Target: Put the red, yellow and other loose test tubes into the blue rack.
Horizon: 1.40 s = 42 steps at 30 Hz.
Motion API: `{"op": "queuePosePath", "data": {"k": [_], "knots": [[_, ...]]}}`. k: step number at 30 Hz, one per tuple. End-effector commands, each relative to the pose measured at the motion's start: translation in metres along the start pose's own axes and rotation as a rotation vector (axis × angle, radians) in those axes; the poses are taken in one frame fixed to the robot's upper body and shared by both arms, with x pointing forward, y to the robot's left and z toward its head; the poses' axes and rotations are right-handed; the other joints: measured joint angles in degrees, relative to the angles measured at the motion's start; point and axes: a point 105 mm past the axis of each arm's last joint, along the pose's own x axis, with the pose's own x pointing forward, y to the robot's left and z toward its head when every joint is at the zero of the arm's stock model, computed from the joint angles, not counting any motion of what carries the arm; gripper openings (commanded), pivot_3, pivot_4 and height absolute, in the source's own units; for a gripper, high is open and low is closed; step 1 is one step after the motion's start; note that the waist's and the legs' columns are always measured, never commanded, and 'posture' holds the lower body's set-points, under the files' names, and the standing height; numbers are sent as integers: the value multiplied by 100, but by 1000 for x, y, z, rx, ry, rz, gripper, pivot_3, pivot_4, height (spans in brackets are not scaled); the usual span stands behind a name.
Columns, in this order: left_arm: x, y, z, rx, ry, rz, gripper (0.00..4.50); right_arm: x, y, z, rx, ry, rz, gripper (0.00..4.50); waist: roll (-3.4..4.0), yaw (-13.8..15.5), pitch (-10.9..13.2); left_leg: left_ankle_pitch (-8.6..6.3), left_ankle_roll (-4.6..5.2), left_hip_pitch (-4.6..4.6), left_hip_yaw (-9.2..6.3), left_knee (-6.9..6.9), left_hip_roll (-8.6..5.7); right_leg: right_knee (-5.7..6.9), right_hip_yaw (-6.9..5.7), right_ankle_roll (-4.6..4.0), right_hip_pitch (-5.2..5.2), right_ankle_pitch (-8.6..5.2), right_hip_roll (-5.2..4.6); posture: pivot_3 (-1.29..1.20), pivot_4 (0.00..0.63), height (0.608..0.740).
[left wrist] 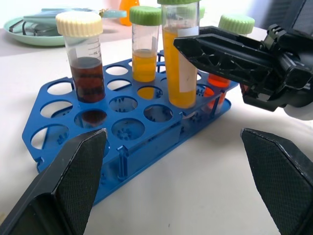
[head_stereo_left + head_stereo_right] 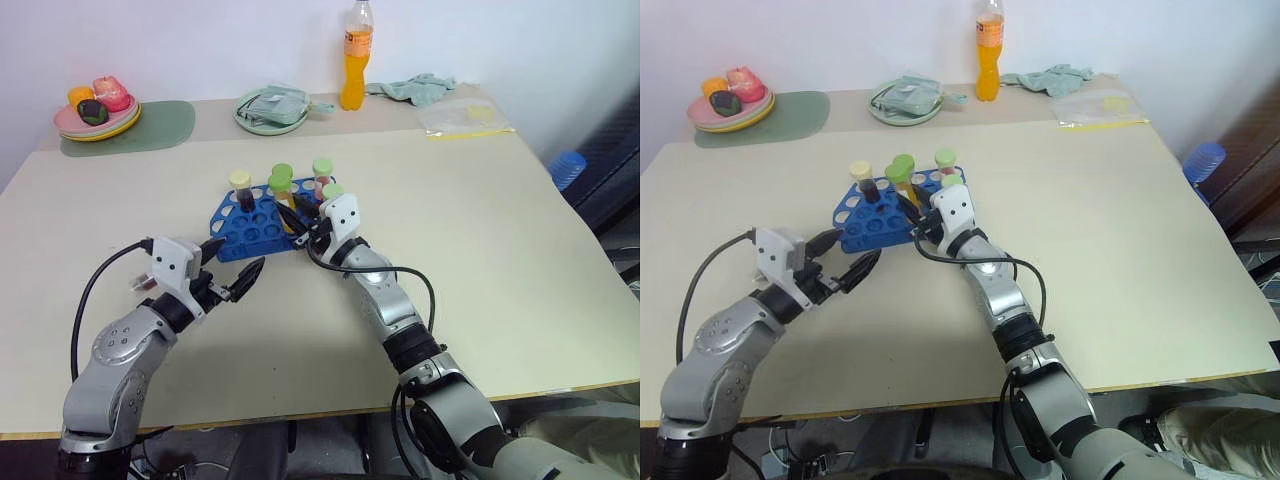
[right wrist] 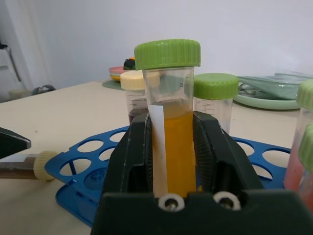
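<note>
Right claw sits at the blue plastic perforated rack mid-desk; its fingers flank the clear tube of yellow liquid with a green screw cap, which stands upright in a rack hole; from the right wrist view the pads look close on the tube walls, but we cannot tell whether they clamp it or have let go; left claw hovers just beside the rack's near edge, spread wide, holding nothing.

Also racked: a dark-red tube with a cream cap, a shorter green-capped yellow tube, a green-capped reddish-orange tube; one cream-capped tube lies on its side on the desk next to the rack, not yet racked.

Handling, our judgement: tubes are light, rigid, smooth plastic, slippery on the round wall; liquid makes them bottom-heavy; best taken on the upper barrel just under the cap, kept vertical so they drop into a hole; the rack is light and may slide if pushed.

Writing: faint graduation marks on the tubes, a white strip on the gripped one; nothing legible.
</note>
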Motion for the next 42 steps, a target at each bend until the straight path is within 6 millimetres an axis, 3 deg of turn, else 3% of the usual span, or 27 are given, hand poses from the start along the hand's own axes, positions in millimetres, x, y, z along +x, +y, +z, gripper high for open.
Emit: {"op": "queuePosePath", "data": {"k": [1, 3, 10, 12, 14, 17, 25, 32, 37, 40, 42], "knots": [[-3, 2, 10, 32, -34, 11, 4500, 5, 3, 33, -6, -131, -6, 2738, 0, 0, 0, 0, 0, 0, 0, 0, 0, 0, 0, 0, 0, 0, 0, 0, 150, 740], [-5, 11, 10, 47, -24, 46, 4500, 6, 4, 48, -18, -179, -5, 3702, 0, 1, 0, 0, 0, 0, 0, 0, 0, 1, 0, 0, -1, 0, 0, 0, 150, 740], [-17, 38, 26, 51, 11, 79, 4500, 0, 9, 94, -56, -270, 43, 3702, 0, 3, 0, 0, -1, 1, -3, 0, 0, 5, 0, 0, -3, 0, 0, 0, 150, 740], [-20, 57, 30, 90, 78, 127, 4500, -5, 12, 101, -74, -261, 87, 3702, 1, 8, 0, 0, -1, 1, -3, 0, 0, 6, 0, 0, -3, -1, 0, 0, 150, 740], [-22, 78, 35, 161, 165, 194, 4500, -11, 15, 100, -95, -206, 145, 3702, 0, 20, 0, 1, -2, 1, -7, 1, -1, 10, -2, 0, -3, -1, 0, 0, 150, 740], [-26, 104, 26, 227, 449, 240, 4500, -25, 14, 92, -127, -106, 205, 3702, -1, 19, 0, 1, -2, 3, -7, 2, -4, 12, -4, 1, -1, -1, 0, 0, 150, 740], [-28, 123, 21, 252, 887, 32, 4500, -62, 12, 74, -204, 55, 331, 3702, 3, -21, 6, 1, -1, 6, 20, -6, -2, 17, -5, 1, -4, -3, 6, 0, 150, 740], [1, 136, 5, 267, 1069, -96, 4500, -70, 19, 67, -234, 89, 365, 3702, -6, 20, 8, 1, 0, 5, 29, 2, -2, 19, -6, 2, 1, -4, 7, 0, 150, 740], [9, 139, -6, 291, 1176, -175, 4500, -72, 21, 66, -242, 89, 345, 3702, -16, -19, 13, 1, 1, -1, 25, 5, -2, 26, -9, 4, -6, -5, 7, 0, 150, 740], [10, 142, -9, 301, 1212, -183, 3640, -74, 22, 65, -240, 93, 335, 3770, -16, -18, 13, 2, 1, -2, 26, 5, -1, 33, -9, 3, -14, -5, 7, 0, 150, 740], [10, 144, -9, 308, 1219, -190, 2694, -76, 22, 64, -234, 102, 335, 3770, -16, -15, 13, 2, 1, -2, 27, 6, -2, 32, -8, 4, -13, -5, 5, 0, 150, 740]]}}
